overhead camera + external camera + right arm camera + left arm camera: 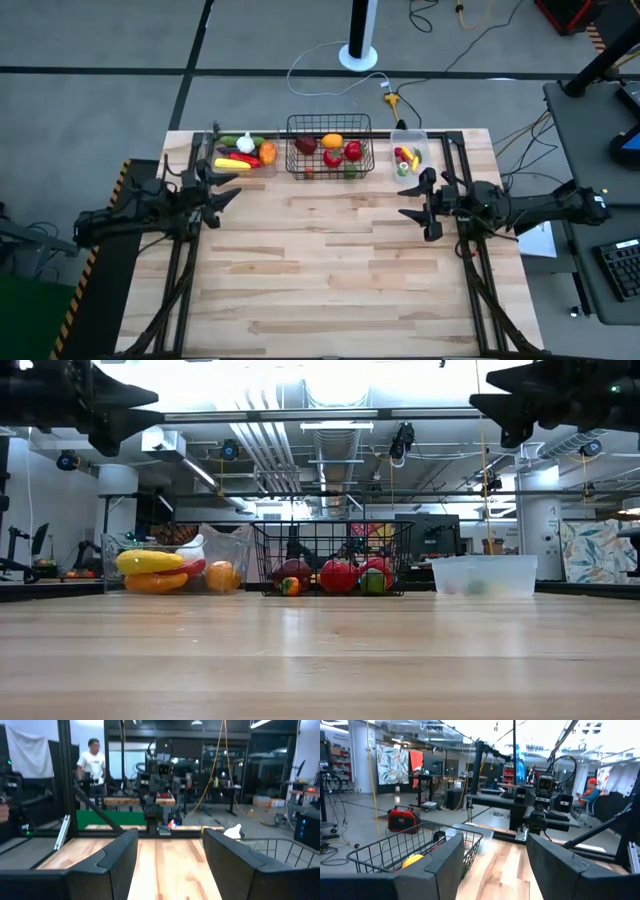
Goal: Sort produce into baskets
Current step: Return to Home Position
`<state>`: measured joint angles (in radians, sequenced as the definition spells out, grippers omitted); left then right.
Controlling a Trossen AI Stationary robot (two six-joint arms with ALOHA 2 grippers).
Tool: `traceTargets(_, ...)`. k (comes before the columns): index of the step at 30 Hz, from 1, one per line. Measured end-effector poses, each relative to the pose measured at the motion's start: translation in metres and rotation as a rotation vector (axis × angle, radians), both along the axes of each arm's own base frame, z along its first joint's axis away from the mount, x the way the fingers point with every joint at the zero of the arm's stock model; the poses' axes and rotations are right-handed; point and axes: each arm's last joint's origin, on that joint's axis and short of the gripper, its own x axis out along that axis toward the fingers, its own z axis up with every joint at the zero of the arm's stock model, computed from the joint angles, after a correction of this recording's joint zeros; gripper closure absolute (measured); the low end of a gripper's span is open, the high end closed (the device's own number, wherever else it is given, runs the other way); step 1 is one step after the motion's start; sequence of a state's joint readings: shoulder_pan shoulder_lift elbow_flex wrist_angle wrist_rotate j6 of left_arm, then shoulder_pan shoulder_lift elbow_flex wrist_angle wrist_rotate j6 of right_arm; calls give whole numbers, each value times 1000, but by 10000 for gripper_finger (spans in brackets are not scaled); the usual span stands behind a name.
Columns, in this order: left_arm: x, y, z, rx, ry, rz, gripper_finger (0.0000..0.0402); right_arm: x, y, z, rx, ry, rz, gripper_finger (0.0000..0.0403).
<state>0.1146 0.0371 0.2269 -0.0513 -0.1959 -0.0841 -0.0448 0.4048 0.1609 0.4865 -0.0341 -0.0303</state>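
The produce lies in three baskets along the table's far edge. A wide clear bin [245, 153] holds a white garlic [245, 143], an orange [267, 154] and yellow and red pieces. A black wire basket [330, 150] holds red and orange pieces [338, 575]. A small clear bin [408, 156] holds a few small pieces. My left gripper [230, 188] hovers open over the table's left edge, my right gripper [412, 200] open over the right side. Both are above the tabletop, point toward each other, and have nothing between their fingers [440, 865] [112, 862].
The bare wooden tabletop [330, 270] stretches between and in front of the arms. Black frame rails [470, 180] run along both sides of the table. A person [92, 765] stands in the room beyond the left edge, another [590, 792] sits beyond the right.
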Motion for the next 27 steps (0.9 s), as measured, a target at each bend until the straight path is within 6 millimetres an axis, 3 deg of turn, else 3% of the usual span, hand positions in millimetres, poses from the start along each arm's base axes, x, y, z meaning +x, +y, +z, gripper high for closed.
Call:
traceTargets(7, 2, 0, -14, -2, 14, -4, 203, -20, 0, -2, 4, -118, -4, 186)
traceTargets(12, 10, 0, -34, 12, 19, -53, 203, -27, 1, -22, 3, -157, -3, 186)
traceTargets(15, 16, -2, -53, 68, 27, -111, 203, -30, 0, -23, 2, -153, -14, 186)
traceTargets(27, 17, -2, -58, 150, 96, -108, 232, -36, 0, -22, -96, -172, -45, 186)
